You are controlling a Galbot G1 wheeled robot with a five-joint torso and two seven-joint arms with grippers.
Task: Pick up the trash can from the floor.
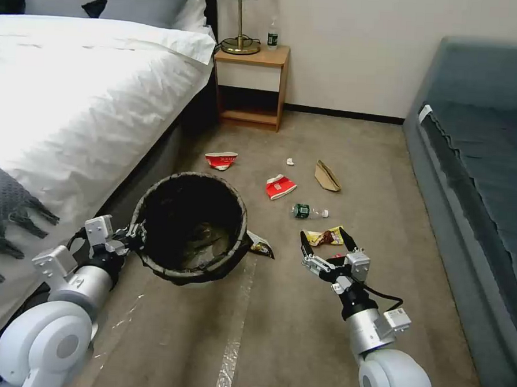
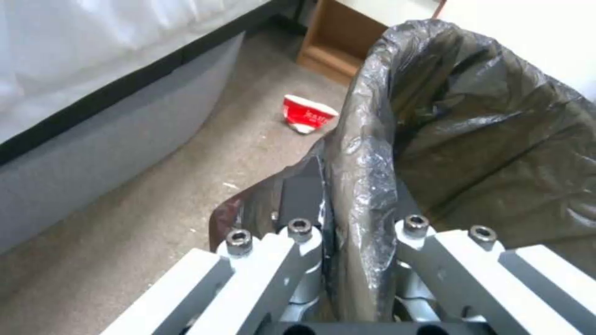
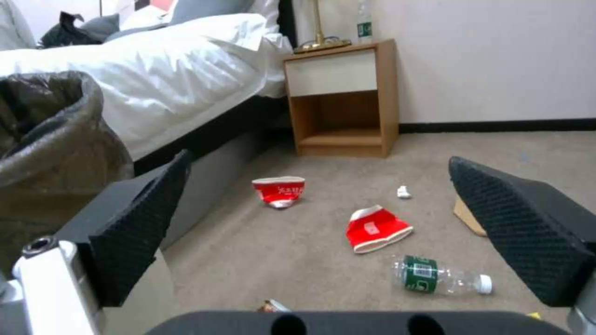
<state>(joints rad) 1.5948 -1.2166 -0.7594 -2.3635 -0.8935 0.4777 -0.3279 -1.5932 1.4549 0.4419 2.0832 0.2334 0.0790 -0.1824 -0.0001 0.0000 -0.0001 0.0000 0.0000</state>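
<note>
The trash can [image 1: 190,230], a round bin under a black liner bag, sits low left of centre over the floor [image 1: 297,334] and looks tilted, mouth towards me. My left gripper [image 1: 136,233] is shut on the near-left rim. In the left wrist view the crinkled liner rim [image 2: 366,153] runs up between the fingers [image 2: 301,195] of that gripper [image 2: 354,200]. I cannot tell whether the base touches the carpet. My right gripper [image 1: 324,246] hovers open to the right of the can, with nothing between its black pads [image 3: 143,218]. The can's side [image 3: 50,139] shows beside them.
A white bed [image 1: 72,103] runs along the left and a grey sofa [image 1: 478,187] along the right. The wooden nightstand [image 1: 252,83] stands at the back. Crushed red cups [image 1: 221,160] [image 1: 280,186], a bottle [image 1: 308,211], a brown bag [image 1: 327,177] and wrappers [image 1: 324,237] litter the carpet. A pale tape strip [image 1: 237,325] runs towards me.
</note>
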